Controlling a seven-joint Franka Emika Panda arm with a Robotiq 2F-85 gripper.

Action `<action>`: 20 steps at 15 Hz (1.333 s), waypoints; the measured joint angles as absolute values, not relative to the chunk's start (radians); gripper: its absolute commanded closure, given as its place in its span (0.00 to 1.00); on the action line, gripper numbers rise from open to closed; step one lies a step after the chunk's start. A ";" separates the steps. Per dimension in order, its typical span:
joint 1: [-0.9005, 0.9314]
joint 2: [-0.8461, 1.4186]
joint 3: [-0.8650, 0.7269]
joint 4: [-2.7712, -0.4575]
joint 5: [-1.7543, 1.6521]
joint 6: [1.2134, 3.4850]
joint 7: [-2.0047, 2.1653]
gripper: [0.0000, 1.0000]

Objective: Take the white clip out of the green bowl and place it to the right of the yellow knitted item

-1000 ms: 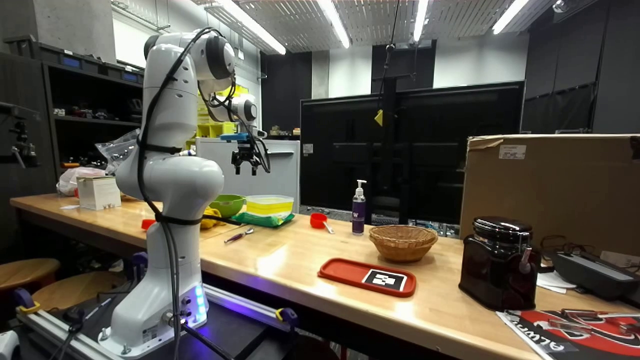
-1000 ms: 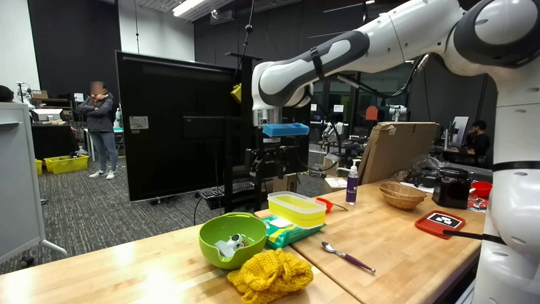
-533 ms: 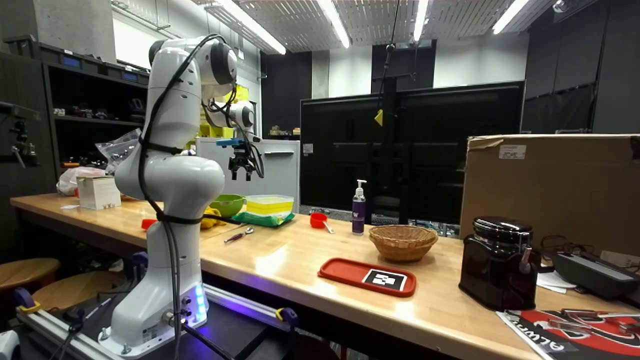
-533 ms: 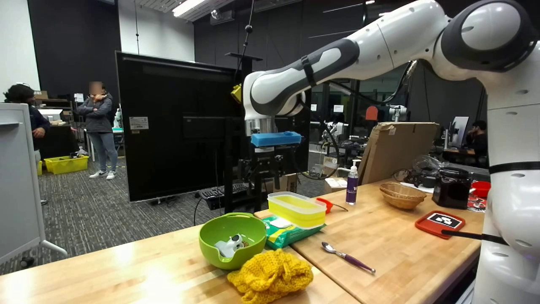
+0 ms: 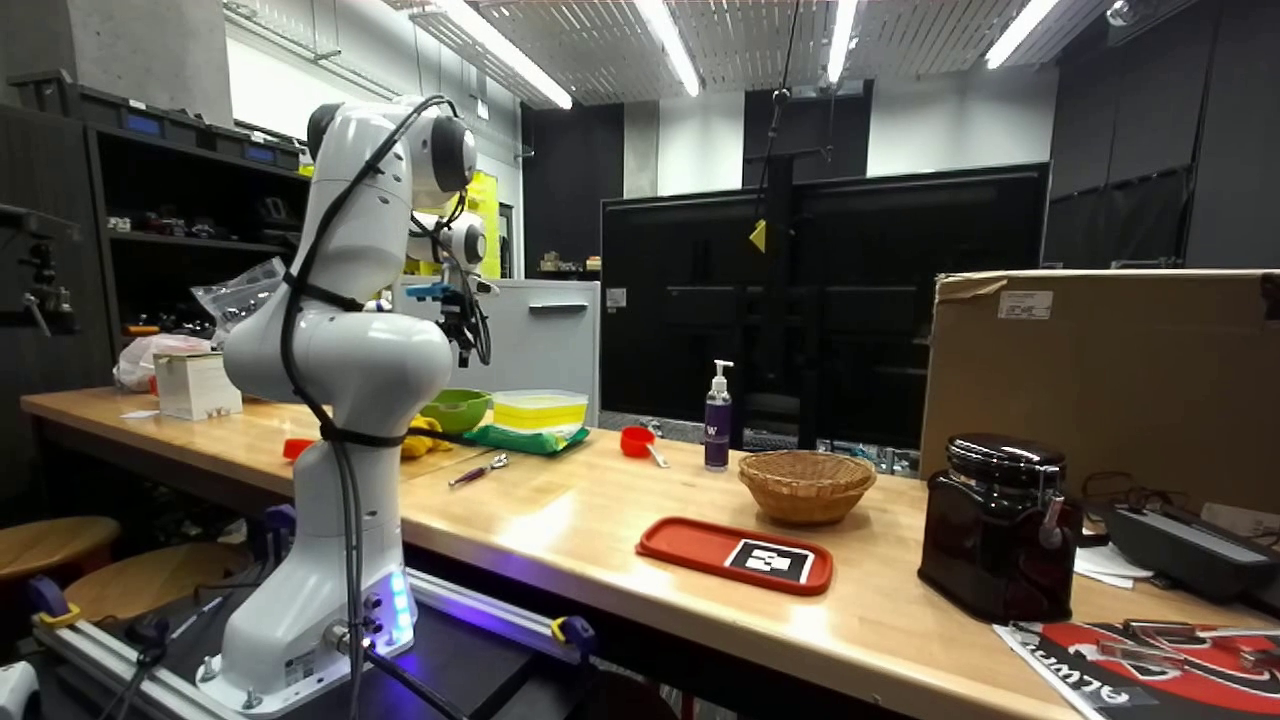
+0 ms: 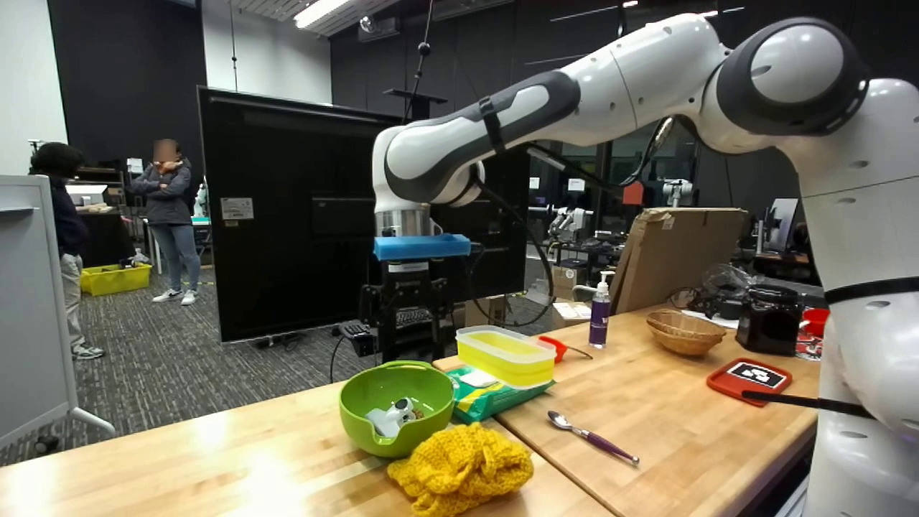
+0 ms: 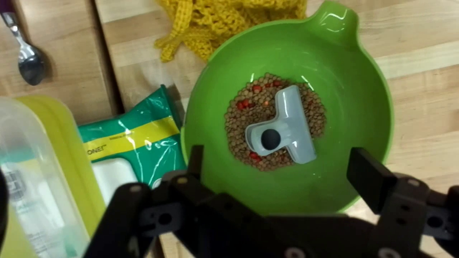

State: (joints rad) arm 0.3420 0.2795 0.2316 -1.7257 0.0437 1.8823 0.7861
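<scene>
The white clip (image 7: 287, 125) lies on brown lentils in the green bowl (image 7: 362, 93), its round black spot facing up. The clip (image 6: 391, 418) and the bowl (image 6: 359, 424) also show in an exterior view. The yellow knitted item (image 7: 236, 18) lies beside the bowl's rim; it also shows in both exterior views (image 6: 463, 470) (image 5: 425, 438). My gripper (image 7: 278, 157) is open and empty, with its fingers wide apart. In the wrist view the clip lies between and slightly beyond the fingertips. In an exterior view the gripper (image 6: 404, 323) hangs above the bowl.
A yellow container (image 6: 506, 359) sits on a green packet (image 6: 495, 402) close against the bowl. A spoon (image 6: 592, 438) lies on the table past a seam. A pump bottle (image 6: 599, 316), a woven basket (image 6: 684, 334) and a red tray (image 5: 735, 555) stand farther off.
The arm and gripper have moved down and sideways toward the bowl, and the gripper has turned a little. The clip, bowl and knitted item have not moved. A person in the background has moved.
</scene>
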 measured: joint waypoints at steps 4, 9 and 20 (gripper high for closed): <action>0.374 0.362 0.232 -1.665 0.064 1.900 0.836 0.00; 0.393 0.439 0.231 -1.626 0.083 1.932 0.862 0.00; 0.393 0.457 0.214 -1.622 0.083 1.925 0.868 0.00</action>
